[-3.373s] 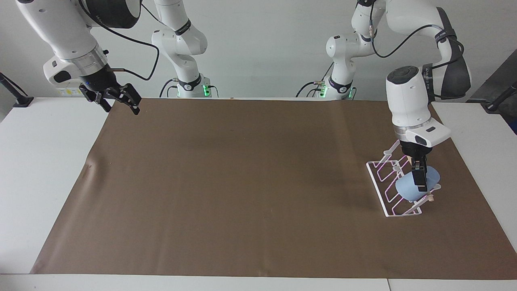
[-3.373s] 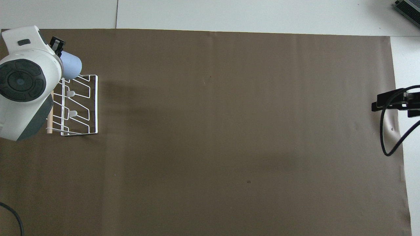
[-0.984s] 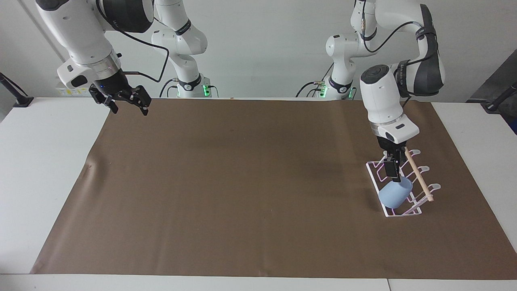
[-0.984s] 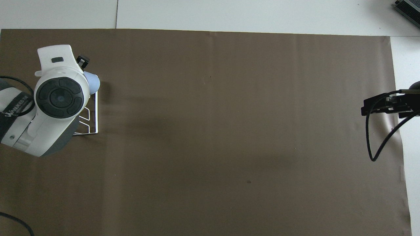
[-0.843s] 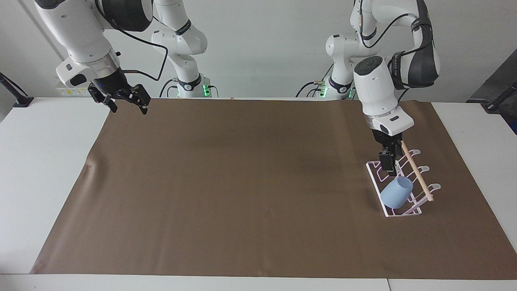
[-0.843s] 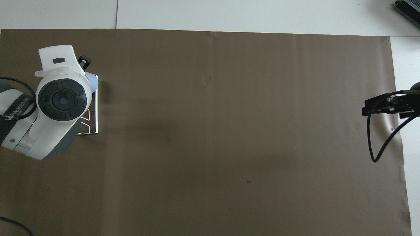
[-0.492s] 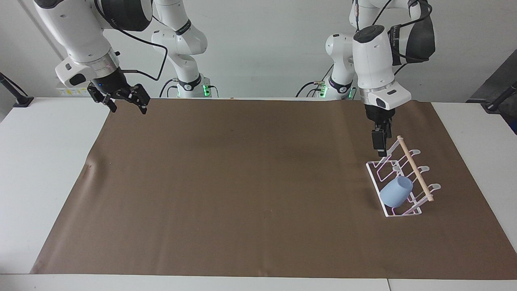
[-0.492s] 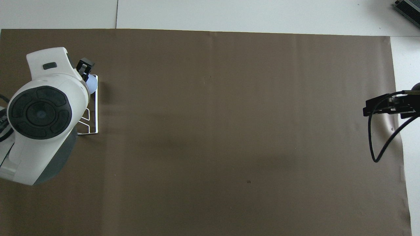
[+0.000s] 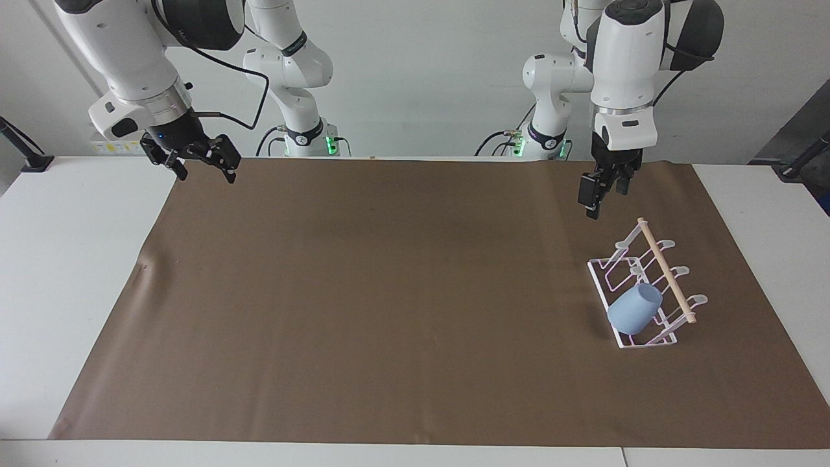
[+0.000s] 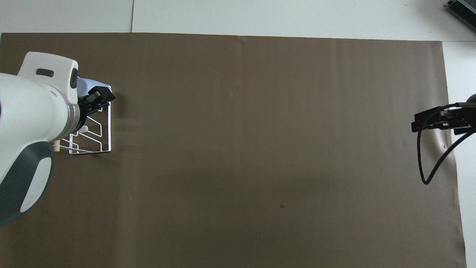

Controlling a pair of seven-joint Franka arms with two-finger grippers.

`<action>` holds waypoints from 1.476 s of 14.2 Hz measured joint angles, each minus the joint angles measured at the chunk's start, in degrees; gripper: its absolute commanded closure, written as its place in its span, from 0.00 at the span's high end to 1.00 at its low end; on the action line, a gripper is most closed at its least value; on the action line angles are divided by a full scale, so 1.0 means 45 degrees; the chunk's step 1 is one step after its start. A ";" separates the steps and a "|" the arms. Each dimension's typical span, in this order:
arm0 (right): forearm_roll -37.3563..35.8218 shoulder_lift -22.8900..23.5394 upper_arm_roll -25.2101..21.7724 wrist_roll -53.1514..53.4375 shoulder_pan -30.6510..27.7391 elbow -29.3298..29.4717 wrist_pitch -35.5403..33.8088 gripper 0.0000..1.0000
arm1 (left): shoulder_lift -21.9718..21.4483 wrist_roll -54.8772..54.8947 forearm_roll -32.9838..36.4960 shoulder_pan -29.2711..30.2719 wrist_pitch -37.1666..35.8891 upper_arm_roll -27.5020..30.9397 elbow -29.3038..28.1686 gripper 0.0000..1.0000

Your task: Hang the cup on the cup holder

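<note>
Facing view: left pincer has let go and lifted clear, empty, over the mat; its gap I cannot tell. Cup now hangs tilted on the cup holder, at the left arm's end of the desk. Right pincer waits, spread wide.
Overhead view: left pincer covers the cup; holder half hidden.

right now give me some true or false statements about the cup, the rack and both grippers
1. The cup rests on the rack. True.
2. The left gripper holds the cup. False: it is raised, holding nothing.
3. The right gripper hangs over the mat's edge, away from the rack. True.
4. The cup stands upright on the mat. False: it is tilted on the rack's prongs.
</note>
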 measured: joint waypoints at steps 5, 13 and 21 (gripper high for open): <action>0.0000 0.0000 0.0000 0.0000 0.0000 0.0000 0.0000 1.00 | 0.0023 0.4795 -0.1547 0.0708 -0.1510 0.0179 0.1008 1.00; 0.0000 0.0000 0.0000 0.0000 0.0000 0.0000 0.0000 1.00 | 0.0278 1.0516 -0.2713 0.0463 -0.3301 0.2570 0.2062 1.00; 0.0000 0.0000 0.0000 0.0000 0.0000 0.0000 0.0000 1.00 | 0.1016 1.2284 -0.3240 0.0375 -0.5649 0.2633 0.3831 1.00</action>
